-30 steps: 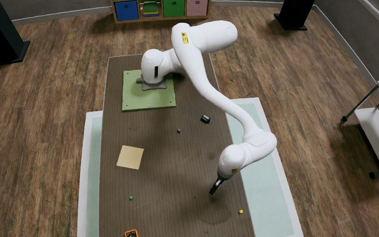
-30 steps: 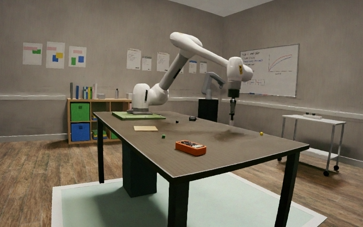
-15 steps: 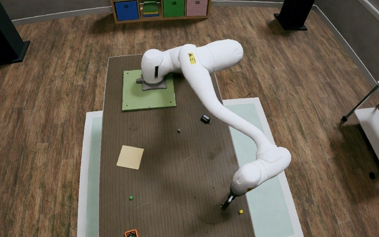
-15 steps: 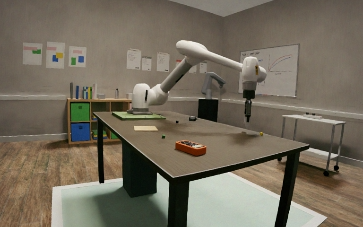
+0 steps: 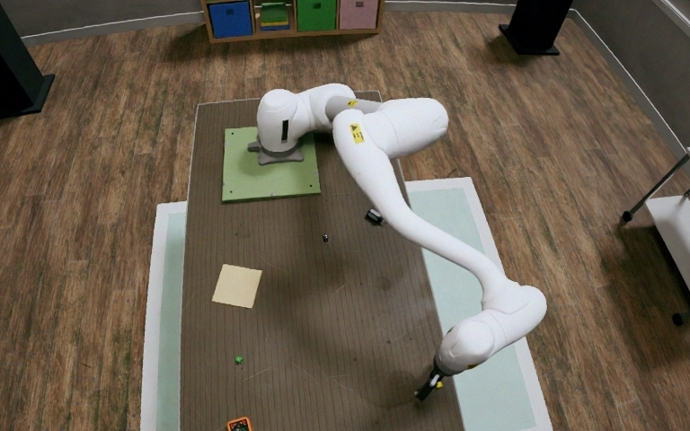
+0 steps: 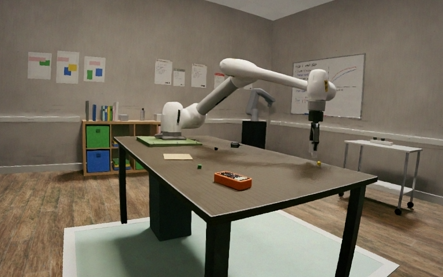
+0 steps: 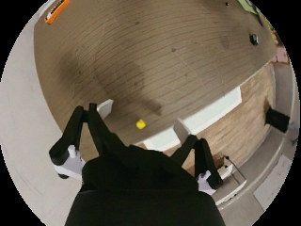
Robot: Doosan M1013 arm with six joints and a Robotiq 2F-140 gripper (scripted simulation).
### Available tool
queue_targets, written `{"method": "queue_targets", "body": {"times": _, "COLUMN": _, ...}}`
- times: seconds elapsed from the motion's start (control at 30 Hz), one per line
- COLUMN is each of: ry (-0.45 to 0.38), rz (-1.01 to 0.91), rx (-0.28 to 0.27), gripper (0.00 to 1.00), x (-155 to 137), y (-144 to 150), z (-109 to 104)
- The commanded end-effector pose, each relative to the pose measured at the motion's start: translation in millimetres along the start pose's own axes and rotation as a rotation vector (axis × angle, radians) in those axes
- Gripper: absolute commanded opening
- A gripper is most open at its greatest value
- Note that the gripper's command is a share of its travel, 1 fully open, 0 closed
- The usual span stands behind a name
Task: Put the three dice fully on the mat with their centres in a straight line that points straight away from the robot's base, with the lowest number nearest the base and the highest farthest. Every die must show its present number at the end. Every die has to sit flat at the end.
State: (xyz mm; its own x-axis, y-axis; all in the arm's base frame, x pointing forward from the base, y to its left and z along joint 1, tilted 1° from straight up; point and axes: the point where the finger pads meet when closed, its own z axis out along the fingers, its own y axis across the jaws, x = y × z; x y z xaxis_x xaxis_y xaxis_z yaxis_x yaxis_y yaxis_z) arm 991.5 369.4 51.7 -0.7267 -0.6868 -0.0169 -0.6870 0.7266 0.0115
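Observation:
A small yellow die (image 5: 438, 384) lies near the table's front right edge; it also shows in the side view (image 6: 318, 163). My gripper (image 5: 423, 392) (image 6: 314, 152) hangs open and empty just above it. In the wrist view the yellow die (image 7: 141, 123) sits between the two spread fingertips. A green die (image 5: 238, 359) (image 6: 199, 166) lies at the front left. A black die (image 5: 325, 237) (image 6: 216, 148) lies mid-table. The pale yellow mat (image 5: 237, 285) (image 6: 177, 156) lies flat on the left side with nothing on it. The dice numbers are too small to read.
An orange device (image 6: 232, 179) (image 5: 240, 424) lies at the table's front edge. A small black object (image 5: 374, 215) lies beside the arm near the right edge. The robot's base stands on a green plate (image 5: 269, 164) at the far end.

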Motion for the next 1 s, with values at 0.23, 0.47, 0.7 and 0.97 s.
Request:
{"method": "queue_targets", "body": {"times": 0.23, "ry": 0.0, "rz": 0.0, "rx": 0.0, "gripper": 1.0, "x": -23, "y": -8, "z": -2}}
{"method": "queue_targets", "body": {"times": 0.47, "ry": 0.0, "rz": 0.0, "rx": 0.0, "gripper": 1.0, "x": -29, "y": -10, "z": -2}}
{"method": "queue_targets", "body": {"times": 0.7, "ry": 0.0, "rz": 0.0, "rx": 0.0, "gripper": 1.0, "x": -33, "y": -11, "z": -2}}
{"method": "queue_targets", "body": {"times": 0.97, "ry": 0.0, "rz": 0.0, "rx": 0.0, "gripper": 1.0, "x": -34, "y": -11, "z": -2}}
